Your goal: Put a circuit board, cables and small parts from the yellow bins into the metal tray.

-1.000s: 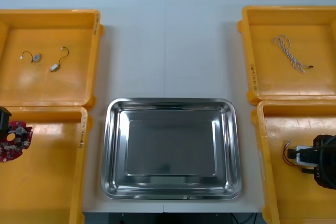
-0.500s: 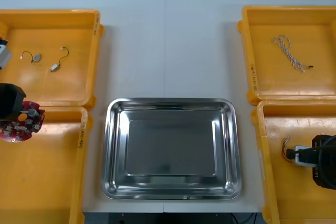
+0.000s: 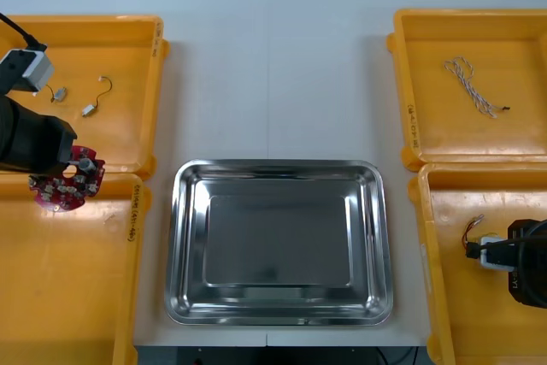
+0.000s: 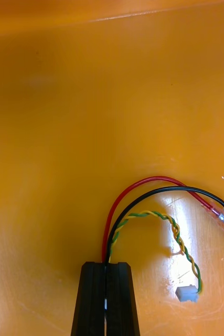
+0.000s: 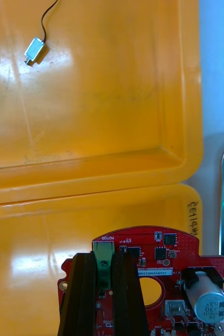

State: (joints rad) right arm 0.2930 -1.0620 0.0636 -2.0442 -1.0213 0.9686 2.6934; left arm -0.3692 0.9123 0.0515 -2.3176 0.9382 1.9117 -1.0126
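A bare metal tray (image 3: 178, 245) is seen on the light tabletop (image 3: 273, 66) between yellow bins (image 3: 156, 83). A white cable (image 3: 470, 87) is seen lying in the far right bin. The round red circuit board (image 3: 68, 187) is gripped by the closed left jaws above the left bins' meeting rims. A red and black cable (image 4: 143, 191) is pinched by the right jaws.

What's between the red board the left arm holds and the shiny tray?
Only the rim of a yellow bin and a bare strip of table; the front and left wrist views both show it.
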